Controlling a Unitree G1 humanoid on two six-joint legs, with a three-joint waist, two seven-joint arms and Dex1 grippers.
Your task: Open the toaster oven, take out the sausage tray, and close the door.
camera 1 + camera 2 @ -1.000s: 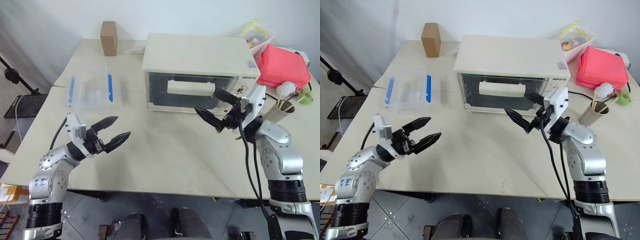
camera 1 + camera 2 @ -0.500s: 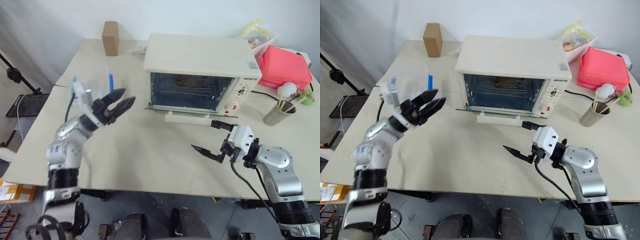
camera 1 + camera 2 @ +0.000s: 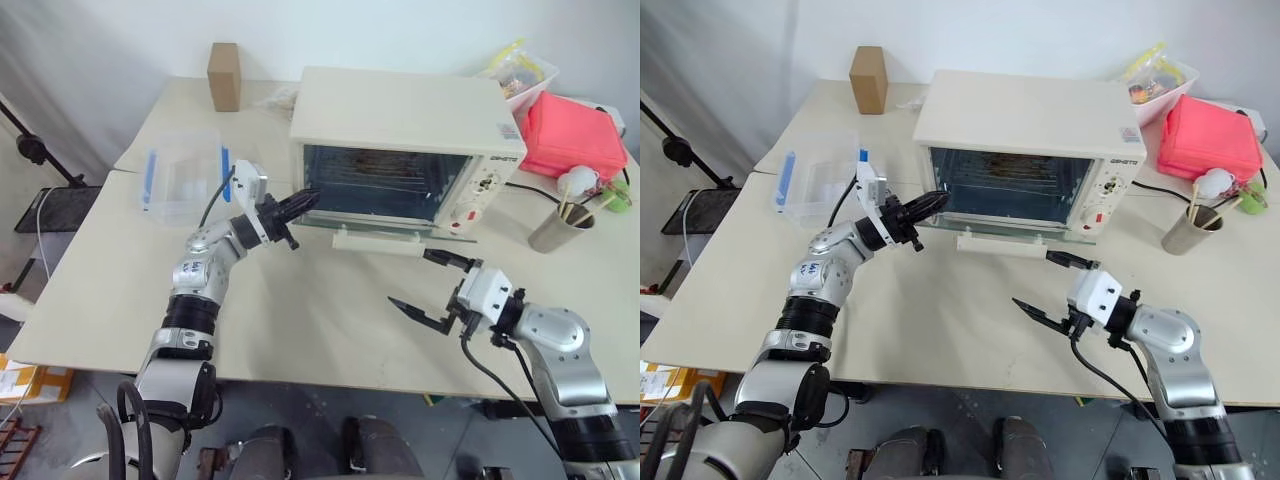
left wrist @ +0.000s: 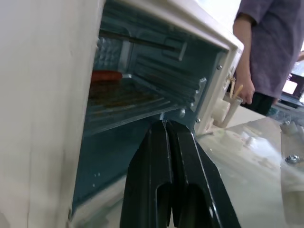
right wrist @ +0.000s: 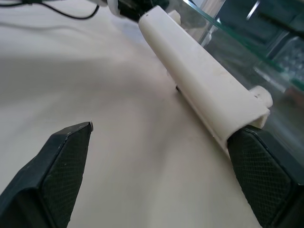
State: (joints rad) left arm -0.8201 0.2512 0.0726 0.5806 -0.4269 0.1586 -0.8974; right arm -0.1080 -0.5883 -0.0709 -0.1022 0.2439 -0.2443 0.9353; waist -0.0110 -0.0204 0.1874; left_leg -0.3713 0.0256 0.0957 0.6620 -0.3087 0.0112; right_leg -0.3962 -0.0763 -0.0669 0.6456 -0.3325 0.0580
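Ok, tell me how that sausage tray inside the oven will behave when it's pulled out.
The sausage tray looks like thin metal, so probably stiff and light. Its brown grease smears suggest a slippery grip. The sausage lies loose on it and, being round, would likely roll if the tray tilts.

The robot's left arm stretches forward, its left gripper [image 3: 303,199] pinched shut with the two black fingers pressed flat together and pointing ahead and to the right. The right arm sits bent and low, its right gripper [image 3: 428,288] spread wide, fingertips well apart.
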